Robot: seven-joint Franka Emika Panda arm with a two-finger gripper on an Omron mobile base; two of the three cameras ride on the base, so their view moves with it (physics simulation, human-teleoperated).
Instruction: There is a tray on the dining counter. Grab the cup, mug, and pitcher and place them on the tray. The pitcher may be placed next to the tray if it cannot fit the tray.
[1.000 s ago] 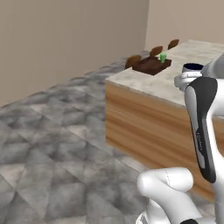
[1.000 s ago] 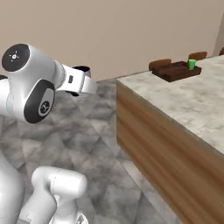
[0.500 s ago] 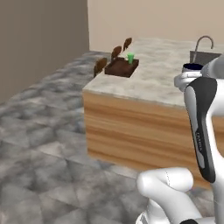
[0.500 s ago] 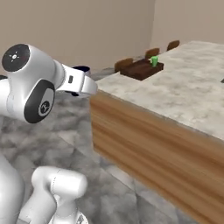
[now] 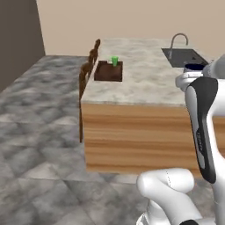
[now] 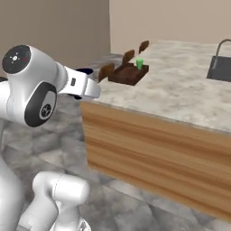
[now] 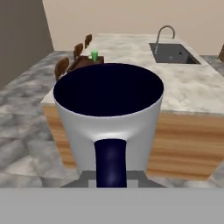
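Fingers (image 7: 111,177) around mug (image 7: 109,118); cup (image 5: 114,60) on tray (image 5: 105,74)

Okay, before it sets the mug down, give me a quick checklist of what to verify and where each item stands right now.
1. Mug held in the gripper: ok, jaws shut on its dark handle.
2. Mug upright: ok, rim level in the hand view.
3. Tray in sight on the dining counter: ok.
4. Bare tray floor beside the cup: ok.
5. Tray within reach: not ok, the robot still stands back from it.
6. Pitcher location: cannot tell.
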